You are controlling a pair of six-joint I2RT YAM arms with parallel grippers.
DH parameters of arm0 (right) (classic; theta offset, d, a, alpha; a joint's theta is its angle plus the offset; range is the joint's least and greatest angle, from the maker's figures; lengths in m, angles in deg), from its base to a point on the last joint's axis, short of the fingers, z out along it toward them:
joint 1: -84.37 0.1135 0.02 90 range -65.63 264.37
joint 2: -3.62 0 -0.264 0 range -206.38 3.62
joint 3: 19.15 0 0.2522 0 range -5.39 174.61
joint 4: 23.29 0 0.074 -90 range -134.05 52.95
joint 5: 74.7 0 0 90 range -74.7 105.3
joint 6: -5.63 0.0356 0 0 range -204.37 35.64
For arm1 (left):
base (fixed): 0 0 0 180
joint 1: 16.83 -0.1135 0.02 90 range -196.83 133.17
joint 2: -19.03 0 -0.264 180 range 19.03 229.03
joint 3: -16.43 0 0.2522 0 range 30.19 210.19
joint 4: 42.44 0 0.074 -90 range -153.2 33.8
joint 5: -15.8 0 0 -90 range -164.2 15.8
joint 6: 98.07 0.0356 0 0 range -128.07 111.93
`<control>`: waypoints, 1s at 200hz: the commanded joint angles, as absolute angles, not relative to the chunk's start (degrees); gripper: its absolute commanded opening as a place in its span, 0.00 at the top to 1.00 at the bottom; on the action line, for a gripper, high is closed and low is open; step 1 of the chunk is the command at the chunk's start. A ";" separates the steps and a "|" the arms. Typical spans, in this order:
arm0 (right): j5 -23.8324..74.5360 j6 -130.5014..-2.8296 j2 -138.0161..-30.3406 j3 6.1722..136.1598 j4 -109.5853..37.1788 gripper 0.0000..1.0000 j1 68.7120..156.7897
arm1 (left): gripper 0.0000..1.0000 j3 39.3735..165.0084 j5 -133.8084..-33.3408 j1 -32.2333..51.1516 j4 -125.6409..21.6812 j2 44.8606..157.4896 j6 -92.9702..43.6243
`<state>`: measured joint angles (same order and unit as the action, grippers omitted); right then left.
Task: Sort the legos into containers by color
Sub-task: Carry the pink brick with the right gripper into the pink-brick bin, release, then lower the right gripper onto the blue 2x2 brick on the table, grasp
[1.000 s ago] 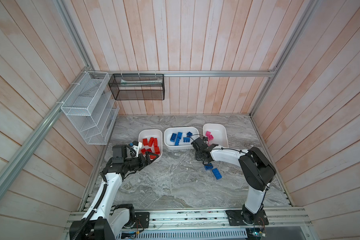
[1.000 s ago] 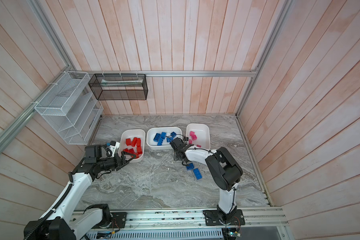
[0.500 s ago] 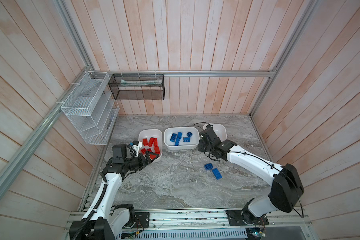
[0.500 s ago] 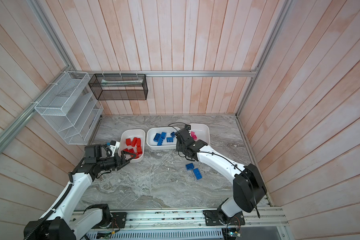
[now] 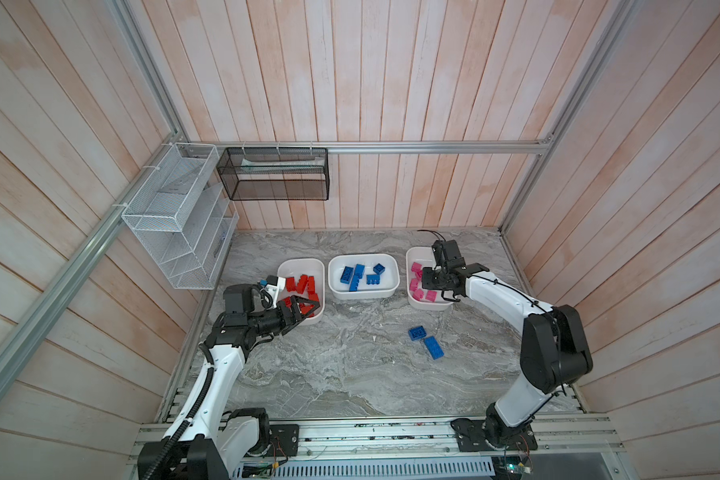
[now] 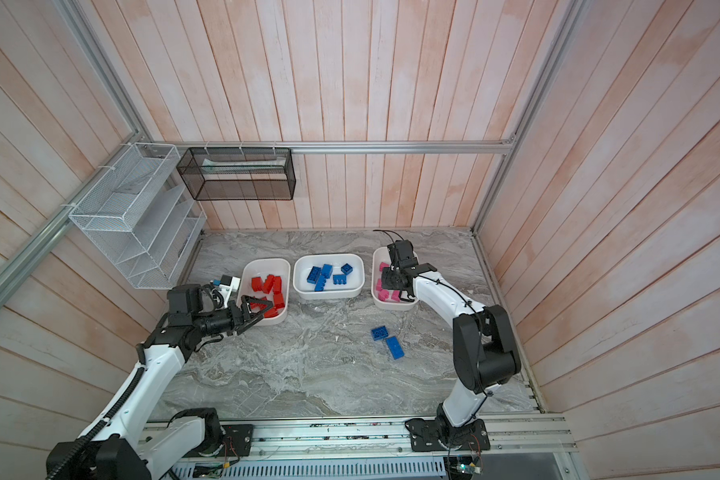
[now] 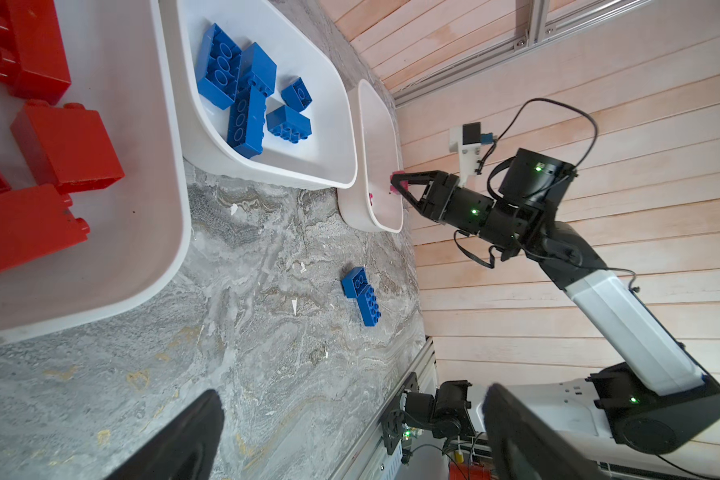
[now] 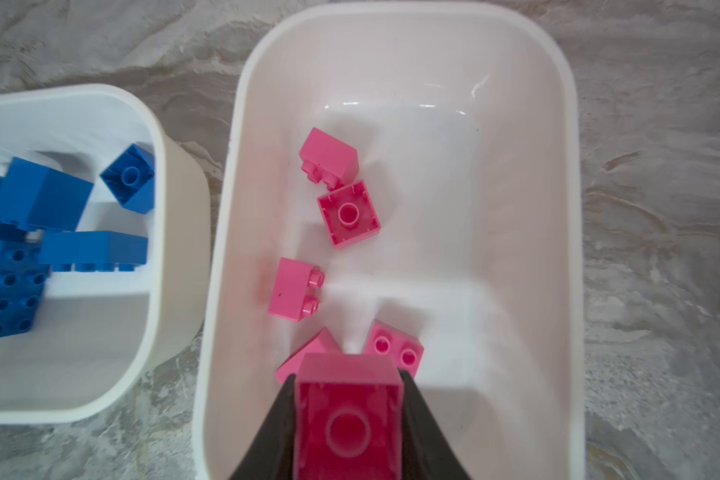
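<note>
Three white containers stand in a row in both top views. The left one (image 5: 300,261) holds several red legos (image 5: 304,284), the middle one (image 5: 362,294) several blue legos (image 5: 358,274), the right one (image 5: 431,306) several pink legos (image 8: 348,214). Two blue legos (image 5: 425,340) lie loose on the table, touching each other. My right gripper (image 8: 348,399) hangs over the pink container (image 8: 566,249), shut on a pink lego (image 8: 350,415). My left gripper (image 5: 304,305) stands open and empty over the near end of the red container, its fingers (image 7: 184,440) wide apart.
A white wire rack (image 5: 175,232) and a black mesh basket (image 5: 275,174) hang on the walls at the back left. Wooden walls close in the marble table (image 5: 329,374) on three sides. An aluminium rail (image 5: 371,432) runs along its front.
My right arm has swung from the table in front of the blue container to above the pink container, carrying the pink lego. The left arm has risen slightly.
</note>
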<state>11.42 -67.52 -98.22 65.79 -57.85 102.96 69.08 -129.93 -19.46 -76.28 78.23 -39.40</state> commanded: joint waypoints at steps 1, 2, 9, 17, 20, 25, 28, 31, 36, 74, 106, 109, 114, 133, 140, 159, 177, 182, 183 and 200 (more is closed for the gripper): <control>12.82 -70.77 -101.68 68.54 -55.57 0.74 101.83 | 0.01 70.36 -131.25 -19.09 -74.33 78.86 -39.75; 12.79 -70.80 -101.94 68.71 -55.54 0.73 101.85 | 0.01 70.36 -131.25 -19.10 -74.36 78.92 -39.73; 12.87 -71.21 -103.28 69.66 -55.47 0.73 101.64 | 0.01 70.37 -131.22 -19.03 -74.40 79.05 -39.71; 13.67 -71.73 -104.50 70.51 -55.02 0.72 101.47 | 0.01 70.30 -131.21 -18.91 -74.31 79.27 -39.69; 13.83 -71.79 -104.77 70.64 -54.65 0.71 101.50 | 0.01 70.34 -131.17 -18.94 -74.18 79.36 -39.63; 14.02 -71.88 -105.29 70.92 -54.25 0.71 101.42 | 0.01 70.24 -131.09 -18.94 -74.17 79.47 -39.62; 14.17 -71.95 -105.58 71.17 -54.12 0.71 101.38 | 0.01 70.19 -131.12 -18.94 -74.13 79.48 -39.66; 14.35 -72.09 -105.81 71.43 -54.11 0.70 101.40 | 0.01 70.18 -131.07 -18.94 -74.14 79.50 -39.62; 14.74 -72.29 -106.16 71.88 -54.23 0.67 101.33 | 0.01 70.26 -131.14 -18.94 -74.17 79.50 -39.62; 16.89 -71.21 -101.52 70.67 -57.39 0.43 101.61 | 0.01 70.05 -131.07 -18.95 -73.63 79.34 -39.90; 17.69 -66.91 -90.25 63.54 -61.27 0.38 105.04 | 0.01 70.00 -131.30 -18.94 -73.11 79.58 -39.95; 17.60 -66.54 -89.23 62.80 -61.72 0.38 105.60 | 0.01 70.00 -131.21 -18.90 -73.16 79.67 -39.89; 17.49 -65.71 -87.27 61.64 -62.65 0.38 106.88 | 0.01 70.09 -131.27 -18.94 -73.16 79.69 -39.73; 17.05 -61.13 -80.29 56.45 -65.61 0.37 110.78 | 0.01 70.27 -131.43 -18.94 -73.33 80.25 -39.23; 16.97 -59.23 -77.80 54.22 -66.55 0.36 111.97 | 0.01 70.25 -131.52 -18.90 -73.17 80.47 -39.17; 15.57 -56.68 -72.77 49.28 -68.72 0.36 115.82 | 0.01 69.84 -131.58 -18.90 -72.76 80.73 -38.99; 14.47 -56.46 -70.79 45.04 -69.69 0.35 118.11 | 0.01 69.61 -131.85 -18.85 -72.21 81.00 -39.00; 14.78 -55.98 -70.67 44.20 -70.01 0.34 118.22 | 0.01 69.64 -131.90 -18.85 -72.14 81.18 -38.96; 14.78 -55.89 -70.70 44.10 -70.06 0.34 118.21 | 0.01 69.65 -131.97 -18.85 -72.21 81.22 -38.94; 15.18 -52.22 -70.82 43.01 -70.30 0.34 119.40 | 0.01 69.89 -131.95 -18.86 -73.11 81.19 -38.21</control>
<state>16.42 -57.64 -70.75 44.81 -66.86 118.24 69.08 -130.80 -19.05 -74.13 80.77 -39.88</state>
